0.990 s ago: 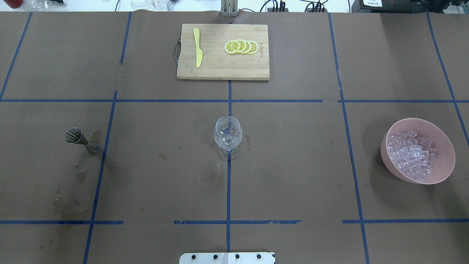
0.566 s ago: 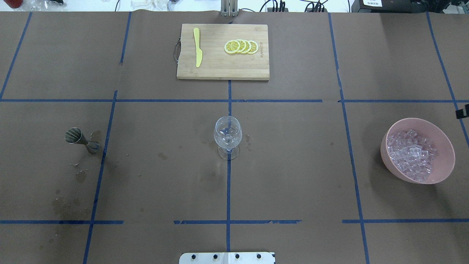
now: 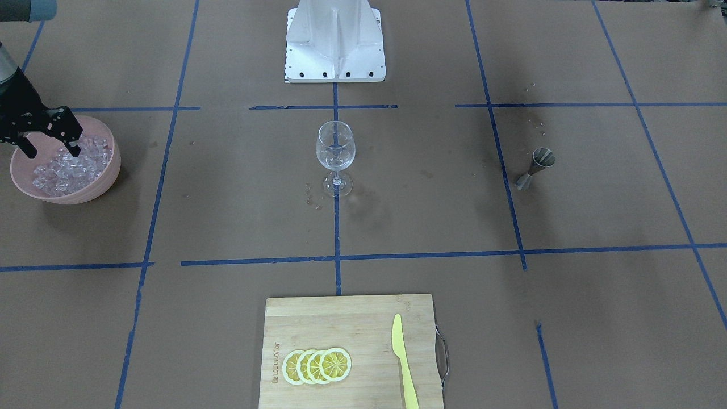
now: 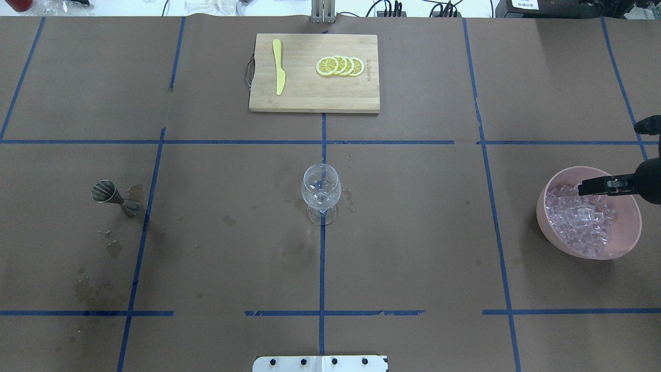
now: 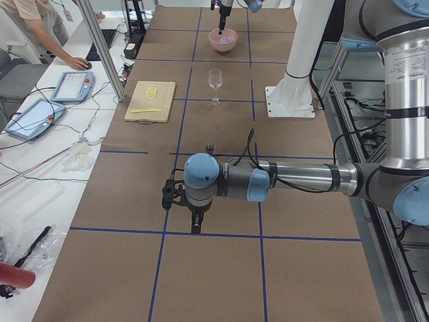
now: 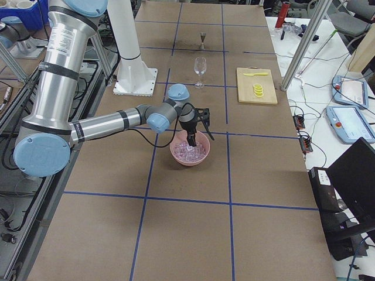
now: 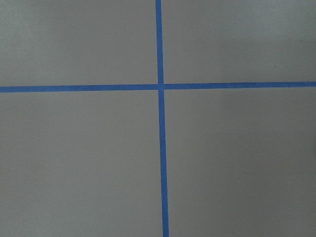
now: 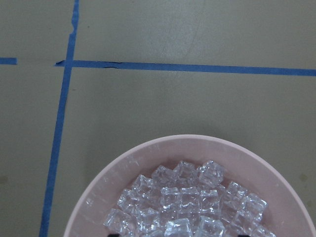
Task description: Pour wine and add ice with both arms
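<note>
A clear wine glass (image 4: 321, 188) stands upright at the table's middle; any wine in its bowl is barely visible. A pink bowl (image 4: 545, 206) holds a heap of clear ice (image 4: 578, 222) at the right. My right gripper (image 3: 51, 152) is open, its fingertips (image 3: 72, 149) just above the ice, nothing between them. It shows edge-on in the overhead view (image 4: 586, 188). The right wrist view shows the ice (image 8: 187, 207) and the bowl's rim (image 8: 113, 168). My left gripper (image 5: 194, 225) shows only in the exterior left view, high over bare table; I cannot tell if it is open.
A steel jigger (image 4: 106, 192) stands at the left beside wet stains. A bamboo cutting board (image 4: 314, 98) at the far side holds lemon slices (image 4: 341, 66) and a yellow knife (image 4: 279, 67). The white robot base (image 3: 335, 40) is at the near edge.
My right gripper has come in from the right edge and now hangs over the ice bowl. The glass, jigger and board have not moved.
</note>
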### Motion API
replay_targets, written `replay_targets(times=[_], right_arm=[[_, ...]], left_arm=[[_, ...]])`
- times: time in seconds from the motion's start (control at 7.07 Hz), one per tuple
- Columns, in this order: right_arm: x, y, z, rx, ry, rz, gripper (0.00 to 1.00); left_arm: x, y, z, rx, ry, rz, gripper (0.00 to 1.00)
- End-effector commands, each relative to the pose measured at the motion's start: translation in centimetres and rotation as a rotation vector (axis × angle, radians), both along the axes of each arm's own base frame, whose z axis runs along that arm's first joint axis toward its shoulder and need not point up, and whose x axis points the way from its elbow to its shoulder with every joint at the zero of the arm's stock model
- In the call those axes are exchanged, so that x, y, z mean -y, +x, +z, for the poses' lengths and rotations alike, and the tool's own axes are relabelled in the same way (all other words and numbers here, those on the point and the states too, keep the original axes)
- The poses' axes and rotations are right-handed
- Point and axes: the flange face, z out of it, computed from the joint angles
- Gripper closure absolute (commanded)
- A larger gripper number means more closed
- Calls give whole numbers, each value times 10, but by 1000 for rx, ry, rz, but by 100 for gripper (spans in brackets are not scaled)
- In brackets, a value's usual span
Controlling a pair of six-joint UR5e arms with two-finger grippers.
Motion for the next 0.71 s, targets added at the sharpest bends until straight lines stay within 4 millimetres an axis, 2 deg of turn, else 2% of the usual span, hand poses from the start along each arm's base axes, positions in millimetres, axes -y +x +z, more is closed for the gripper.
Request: replay_targets(times=[0.0, 0.14, 0.57], right_arm=[[-5, -15, 13, -40, 7, -23, 31], [-8, -21, 17, -48, 7, -44, 38], [-15, -37, 30, -91, 17, -67, 45]], left_arm=[[1, 0, -1, 1, 10, 0, 0], [1, 0, -1, 0, 11, 0, 0], [2, 0, 1, -1, 27, 0, 0]])
